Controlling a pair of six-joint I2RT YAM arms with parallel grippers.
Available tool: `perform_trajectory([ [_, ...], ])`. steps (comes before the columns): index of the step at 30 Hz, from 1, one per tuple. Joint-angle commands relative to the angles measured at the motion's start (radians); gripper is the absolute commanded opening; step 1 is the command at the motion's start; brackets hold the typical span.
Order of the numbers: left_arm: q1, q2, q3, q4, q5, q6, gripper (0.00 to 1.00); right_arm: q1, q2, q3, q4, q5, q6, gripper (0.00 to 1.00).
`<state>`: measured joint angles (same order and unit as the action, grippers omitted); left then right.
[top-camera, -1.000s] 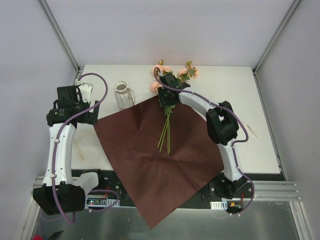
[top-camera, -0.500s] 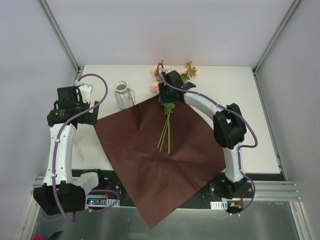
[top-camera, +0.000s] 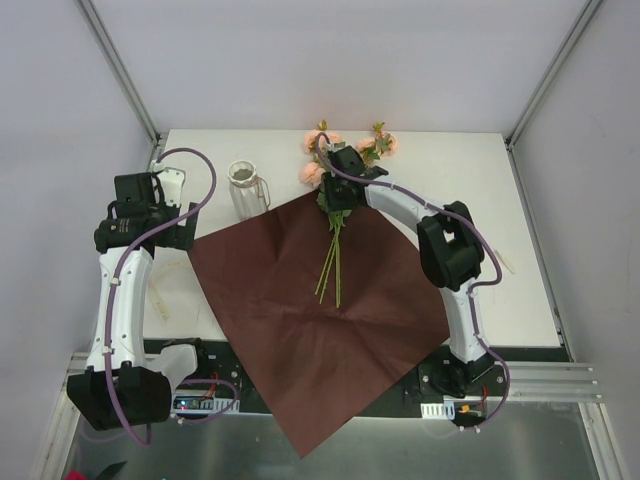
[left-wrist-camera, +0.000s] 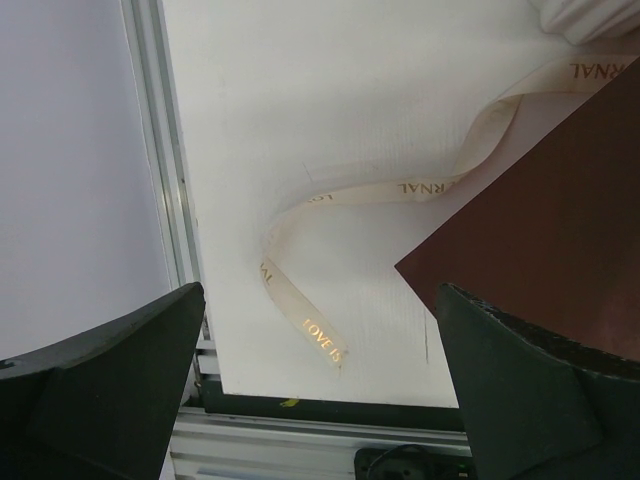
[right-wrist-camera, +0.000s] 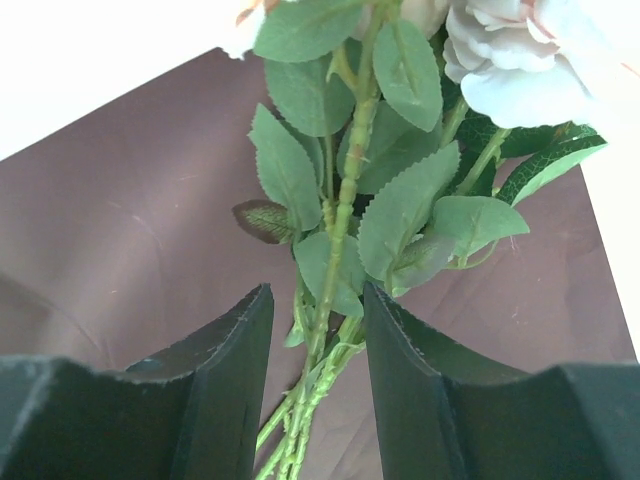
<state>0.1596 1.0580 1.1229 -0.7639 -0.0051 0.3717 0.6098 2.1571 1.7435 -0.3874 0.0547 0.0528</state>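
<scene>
Left claw (left-wrist-camera: 318, 305) hangs open, fingers wide apart, above the left part of the white table (left-wrist-camera: 330, 80). Below it a cream ribbon (left-wrist-camera: 400, 188) with gold lettering lies curled, touching the edge of the brown wrapping paper (left-wrist-camera: 540, 230) near its left corner. A pale vase (top-camera: 243, 190) stands upright just beside the paper's far-left edge. The flowers (right-wrist-camera: 345, 200) lie across the paper's far corner, blooms beyond it, stems pointing toward the arms. The right claw (right-wrist-camera: 318, 295) straddles the leafy stems just below the blooms, fingers apart, not clamped.
</scene>
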Motion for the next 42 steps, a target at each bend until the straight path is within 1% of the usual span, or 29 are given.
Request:
perform_trajectory([
  [1, 0.017, -0.009, -0.002, 0.014, -0.01, 0.019, 0.99, -0.007, 0.033, 0.062, -0.019, -0.012, 0.016, 0.44],
  [4, 0.018, -0.007, 0.003, 0.014, -0.012, 0.024, 0.99, -0.008, 0.056, 0.082, -0.028, -0.018, 0.021, 0.43],
  [6, 0.02, -0.009, 0.002, 0.015, -0.012, 0.027, 0.99, -0.008, 0.067, 0.094, -0.031, -0.026, 0.025, 0.4],
  [7, 0.02, -0.009, 0.002, 0.015, -0.013, 0.029, 0.99, -0.008, 0.072, 0.097, -0.031, -0.027, 0.025, 0.34],
  [9, 0.023, -0.01, -0.002, 0.015, -0.015, 0.03, 0.99, -0.008, 0.07, 0.102, -0.031, -0.032, 0.028, 0.27],
  [10, 0.023, -0.012, -0.003, 0.017, -0.015, 0.03, 0.99, -0.008, 0.064, 0.103, -0.03, -0.032, 0.032, 0.19],
  [13, 0.023, -0.012, -0.008, 0.018, -0.016, 0.035, 0.99, -0.007, 0.02, 0.082, -0.018, -0.026, 0.032, 0.08],
  [18, 0.026, -0.009, -0.005, 0.023, -0.012, 0.036, 0.99, -0.008, -0.092, 0.019, 0.021, -0.021, 0.035, 0.06],
  [22, 0.026, -0.004, 0.0, 0.025, -0.007, 0.03, 0.99, -0.007, -0.232, -0.059, 0.099, -0.044, 0.054, 0.04],
  [23, 0.024, -0.003, 0.003, 0.023, -0.006, 0.029, 0.99, -0.005, -0.252, -0.065, 0.108, -0.083, 0.061, 0.04],
  [26, 0.026, -0.004, 0.011, 0.023, -0.001, 0.019, 0.99, 0.001, -0.331, -0.09, 0.157, -0.14, 0.082, 0.04],
  [31, 0.031, -0.004, 0.031, 0.02, 0.004, -0.007, 0.99, 0.025, -0.433, -0.073, 0.24, -0.228, 0.101, 0.01],
  [35, 0.05, 0.017, 0.066, 0.014, 0.004, -0.036, 0.99, 0.06, -0.47, 0.006, 0.343, -0.269, 0.098, 0.01],
  [38, 0.077, 0.039, 0.095, 0.003, 0.04, -0.062, 0.99, 0.108, -0.485, 0.002, 0.589, -0.283, 0.044, 0.01],
  [39, 0.09, 0.048, 0.101, 0.0, 0.051, -0.068, 0.99, 0.12, -0.485, -0.046, 0.816, -0.288, 0.032, 0.01],
  [41, 0.107, 0.053, 0.112, -0.009, 0.082, -0.079, 0.99, 0.149, -0.439, -0.076, 1.055, -0.294, -0.002, 0.01],
  [42, 0.115, 0.053, 0.112, -0.011, 0.092, -0.08, 0.99, 0.156, -0.409, -0.053, 1.26, -0.302, 0.004, 0.01],
])
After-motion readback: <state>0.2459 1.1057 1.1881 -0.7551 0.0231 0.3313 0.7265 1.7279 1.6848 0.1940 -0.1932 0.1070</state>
